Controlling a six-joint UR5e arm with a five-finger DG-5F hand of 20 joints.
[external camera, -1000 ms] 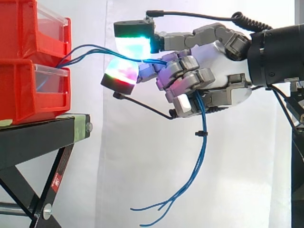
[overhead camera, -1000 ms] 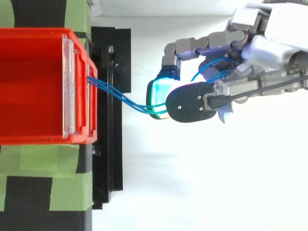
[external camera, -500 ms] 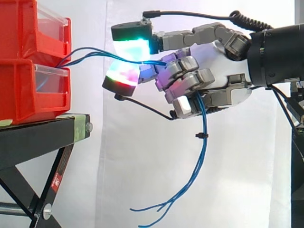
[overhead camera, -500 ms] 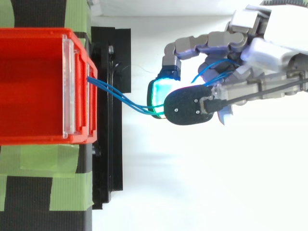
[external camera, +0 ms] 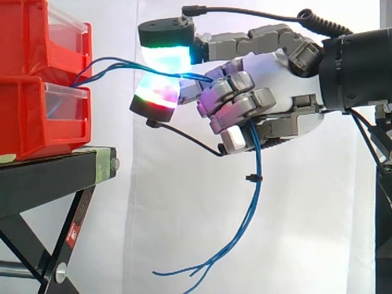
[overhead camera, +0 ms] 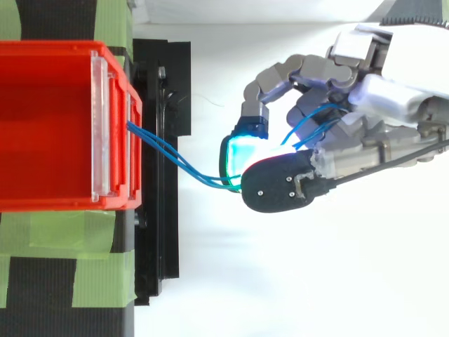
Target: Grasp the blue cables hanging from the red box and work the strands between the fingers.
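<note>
Because the blue cables come out of the front of the red box and run roughly level toward the hand, their long axis over that stretch points straight along the line from box to fingertips, with the box lying beyond the fingertip end of the hand. The side view shows one glowing pad above the strands and another just below them, so the cables pass between the two, seemingly pinched or close to it. Behind that, the remaining fingers are curled round the same bundle. Past those curled fingers the cables turn downward and hang free below the palm. They carry a small black tie and end in loose tips well under the hand, level with the legs of the black stand. From above, the strands bow gently sideways between box and pads, so that span appears to keep some slack. Working the strands will probably mean rubbing the pads across this level run, and pulling away from the box would take up the slack.
</note>
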